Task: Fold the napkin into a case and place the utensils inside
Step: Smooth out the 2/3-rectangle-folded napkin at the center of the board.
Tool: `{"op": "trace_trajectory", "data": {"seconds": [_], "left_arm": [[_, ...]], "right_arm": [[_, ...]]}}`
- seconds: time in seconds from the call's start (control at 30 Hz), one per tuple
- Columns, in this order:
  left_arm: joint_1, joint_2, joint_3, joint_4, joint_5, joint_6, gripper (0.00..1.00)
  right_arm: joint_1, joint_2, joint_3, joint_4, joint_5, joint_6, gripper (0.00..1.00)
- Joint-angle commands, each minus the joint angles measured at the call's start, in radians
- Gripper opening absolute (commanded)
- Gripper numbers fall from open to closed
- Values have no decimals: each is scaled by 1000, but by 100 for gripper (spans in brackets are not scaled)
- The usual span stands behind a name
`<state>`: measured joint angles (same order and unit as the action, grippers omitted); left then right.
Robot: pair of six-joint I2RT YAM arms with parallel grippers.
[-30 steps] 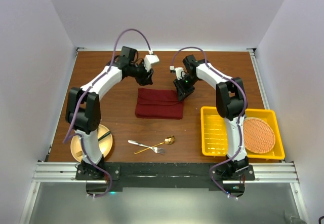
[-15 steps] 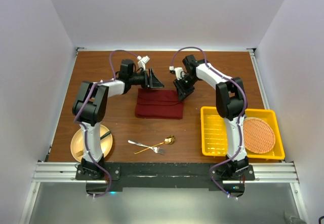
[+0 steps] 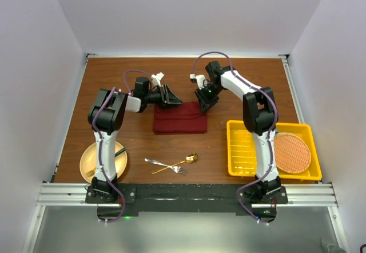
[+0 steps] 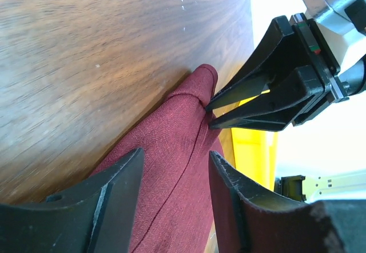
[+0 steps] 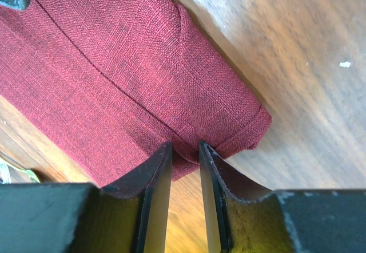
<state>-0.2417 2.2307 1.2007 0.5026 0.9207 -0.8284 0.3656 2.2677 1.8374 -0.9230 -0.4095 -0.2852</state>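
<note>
Though folded, napkin (image 5: 143,75) edge inside right tool (image 5: 184,150)

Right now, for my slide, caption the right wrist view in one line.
Right gripper pinches an edge of the folded maroon napkin near its corner, on the wooden table.

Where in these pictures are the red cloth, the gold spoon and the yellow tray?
red cloth (image 3: 180,119): overhead view, middle of its folded top surface.
gold spoon (image 3: 191,158): overhead view, on its bowl.
yellow tray (image 3: 249,150): overhead view, bare floor in its left half.
</note>
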Motion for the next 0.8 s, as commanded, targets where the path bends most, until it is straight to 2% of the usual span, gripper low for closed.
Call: {"op": "trace_trajectory", "data": {"seconds": [0.0,0.13,0.17,0.2,0.27,0.33,0.43,0.47,0.5,0.57,0.67,0.77], "left_arm": [[51,41,-61,-58,-71,28,55],[64,30,-64,-65,-69,52,55],[64,29,-62,-70,-66,69,55],[64,24,-61,-78,-66,75,55],[62,18,-62,-84,-65,95,55],[64,12,-64,-95,-63,116,55],[64,-2,-73,-95,-65,129,55],[64,-2,-76,-87,-62,129,55],[64,-3,-82,-84,-60,127,55],[64,-8,-87,-79,-57,129,55],[64,-3,-92,-75,-56,130,55],[65,7,-87,-61,-54,120,55]], "right_arm": [[-13,26,31,43,-21,-83,33],[-30,-14,167,-68,-245,-123,38],[-30,-19,196,-118,-358,-124,40],[-31,-26,224,-137,-409,-121,44],[-31,-45,279,-145,-545,-77,46],[-33,-63,287,-111,-610,21,47],[-33,-85,214,76,-586,217,48],[-33,-83,189,184,-553,257,47],[-31,-76,157,222,-492,317,46],[-31,-33,146,259,-445,343,43],[-31,22,123,228,-431,377,38],[-31,23,8,282,-414,402,37]]}}
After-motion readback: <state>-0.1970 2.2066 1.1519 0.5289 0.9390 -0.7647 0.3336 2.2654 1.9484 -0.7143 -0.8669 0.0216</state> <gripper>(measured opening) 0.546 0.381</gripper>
